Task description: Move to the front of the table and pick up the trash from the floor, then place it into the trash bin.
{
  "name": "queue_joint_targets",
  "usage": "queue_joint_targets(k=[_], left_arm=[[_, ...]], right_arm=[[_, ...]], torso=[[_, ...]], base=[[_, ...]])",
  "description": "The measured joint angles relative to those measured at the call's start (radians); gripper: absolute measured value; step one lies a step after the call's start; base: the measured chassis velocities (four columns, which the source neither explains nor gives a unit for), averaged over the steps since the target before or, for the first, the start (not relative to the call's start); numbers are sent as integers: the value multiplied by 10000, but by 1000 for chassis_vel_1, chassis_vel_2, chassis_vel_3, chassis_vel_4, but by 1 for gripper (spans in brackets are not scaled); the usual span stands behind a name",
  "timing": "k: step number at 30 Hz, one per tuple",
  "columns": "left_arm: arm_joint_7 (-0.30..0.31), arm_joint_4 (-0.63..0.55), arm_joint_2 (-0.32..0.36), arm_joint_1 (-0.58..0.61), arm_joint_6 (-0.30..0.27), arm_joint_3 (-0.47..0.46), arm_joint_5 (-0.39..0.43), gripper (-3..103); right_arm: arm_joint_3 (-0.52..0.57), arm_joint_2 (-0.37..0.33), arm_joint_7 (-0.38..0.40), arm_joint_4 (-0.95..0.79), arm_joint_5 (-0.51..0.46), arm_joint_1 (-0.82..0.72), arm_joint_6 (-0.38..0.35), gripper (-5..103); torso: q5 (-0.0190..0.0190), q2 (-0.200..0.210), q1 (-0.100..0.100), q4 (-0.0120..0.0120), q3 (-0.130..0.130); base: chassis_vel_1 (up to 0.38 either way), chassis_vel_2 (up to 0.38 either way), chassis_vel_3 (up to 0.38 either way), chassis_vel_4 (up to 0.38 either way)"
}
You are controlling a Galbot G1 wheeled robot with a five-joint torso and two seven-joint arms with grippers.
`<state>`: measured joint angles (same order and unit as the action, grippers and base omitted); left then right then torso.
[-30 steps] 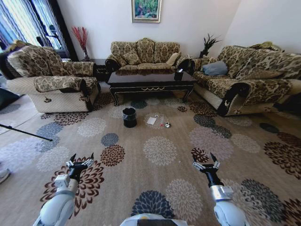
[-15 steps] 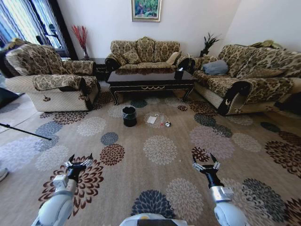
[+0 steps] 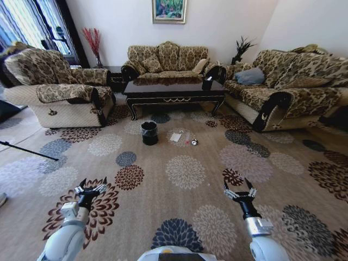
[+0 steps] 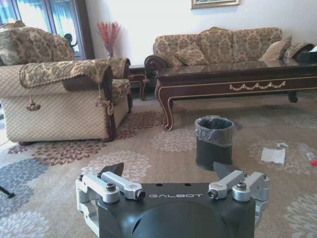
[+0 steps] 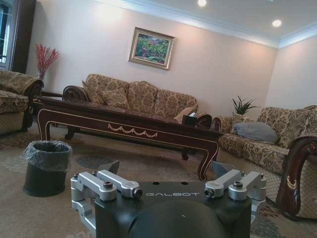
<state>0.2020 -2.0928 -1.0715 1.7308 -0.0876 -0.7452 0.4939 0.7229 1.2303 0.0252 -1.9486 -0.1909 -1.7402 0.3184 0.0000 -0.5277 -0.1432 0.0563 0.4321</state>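
The dark wood table stands before the far sofa. On the patterned floor in front of it lies the trash: a flat white paper and small bits beside it. The black, bag-lined trash bin stands just left of the paper. My left gripper and right gripper hover open and empty over the carpet, well short of the trash. In the left wrist view, the open gripper faces the bin, the paper and a red-tipped bottle. In the right wrist view, the open gripper faces the bin and the table.
An armchair flanks the table on the left and a long sofa on the right. A thin black rod lies on the floor at the left. Wide open carpet stretches between me and the trash.
The whole head view has shifted slightly, so the camera moved. Both grippers stay open and low in front. The trash and bin lie as before.
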Motion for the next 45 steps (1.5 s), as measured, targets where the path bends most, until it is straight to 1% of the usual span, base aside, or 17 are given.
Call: queue_joint_targets(k=[2,5,6,8,10,11,14,19,26,34,45], left_arm=[[-48,-20,30,3,40,12,-118,100],[-283,-109,149,60,324,28,-528,100],[-283,-109,149,60,324,28,-528,100],[-539,-302,275,145,669,68,-1007,100],[-715,-475,361,177,874,134,-1264,100],[-715,-475,361,177,874,134,-1264,100],[-978,-731,423,167,1043,231,-1455,100],[-1308,-904,478,191,1062,339,-1528,100],[-1321,-824,465,159,1054,382,-1506,100],[-1290,-617,269,193,1086,370,-1353,100],[-1214,-532,261,156,1136,361,-1344,100]], right_arm=[[-19,-3,-21,0,36,-29,0,100],[-86,-66,-79,14,61,-114,-18,100],[-86,-66,-79,14,61,-114,-18,100],[-164,-184,-140,59,-112,-181,-99,100],[-202,-271,-162,144,-137,-160,-124,100],[-202,-271,-162,144,-137,-160,-124,100],[-232,-317,-171,168,-150,-123,-153,100],[-238,-311,-174,202,-147,-116,-159,100],[-198,-286,-175,209,-143,-139,-159,100],[-177,-148,-160,157,49,-186,-158,100],[-173,-99,-163,196,88,-170,-136,100]], torso=[[0,58,22,1,-35],[-1,218,88,0,-126],[-1,218,88,0,-126],[0,333,138,1,-196],[1,433,170,1,-260],[1,433,170,1,-260],[1,580,224,1,-351],[1,781,300,1,-476],[0,1038,399,1,-636],[-1,1383,521,1,-859],[0,1797,671,1,-1124]], base=[[0,0,0,0],[0,0,0,0],[0,0,0,0],[0,0,0,0],[0,0,0,0],[0,0,0,0],[0,0,0,0],[0,0,0,0],[0,0,0,0],[0,0,0,0],[0,0,0,0]])
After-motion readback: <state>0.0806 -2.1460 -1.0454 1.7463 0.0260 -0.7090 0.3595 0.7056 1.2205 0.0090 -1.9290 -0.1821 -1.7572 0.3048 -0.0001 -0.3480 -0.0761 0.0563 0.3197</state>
